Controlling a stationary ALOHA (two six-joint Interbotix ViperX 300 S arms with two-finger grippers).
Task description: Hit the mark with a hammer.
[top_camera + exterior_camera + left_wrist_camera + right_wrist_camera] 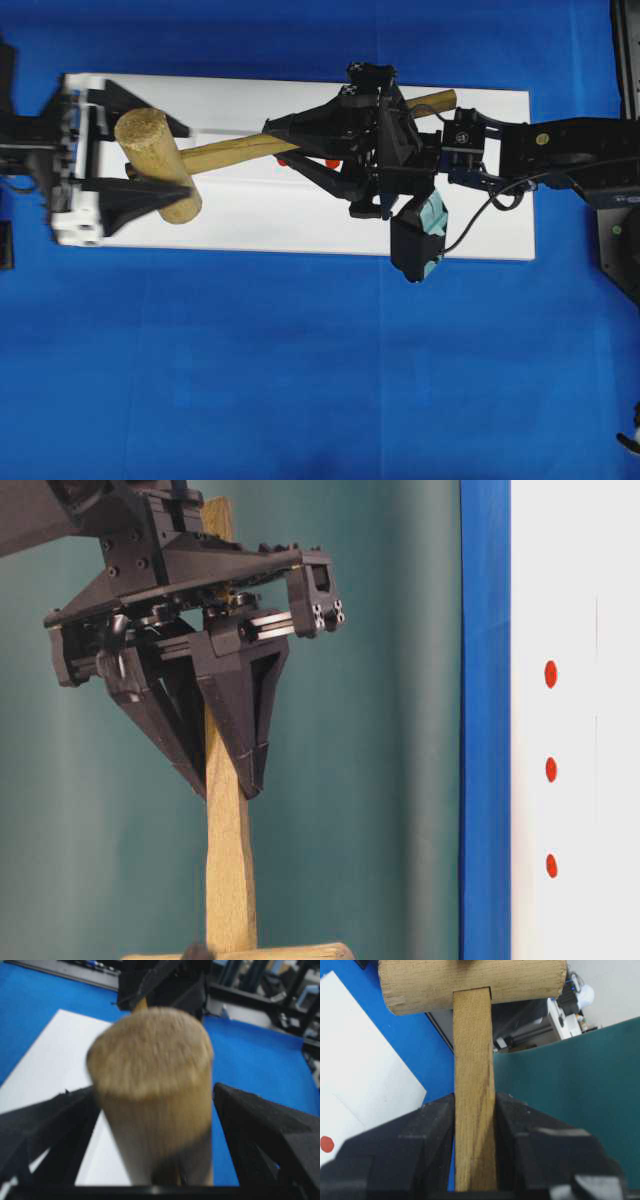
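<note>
Raised over the white board [300,215] on the blue surface [300,380], the hammer [160,160] is clamped by its handle in the right gripper [290,150]. Its head is flanked, untouched, by the wide-spread left gripper [160,160].

Robotics lab: blue-covered table [300,380], equipment racks [260,990].

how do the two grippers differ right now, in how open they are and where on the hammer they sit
The left gripper stands wide open with the hammer head between its fingers, gaps on both sides; the right gripper is shut on the handle. The left one sits at the head end, the right one partway along the handle. Both are black and lie over the white board.
</note>
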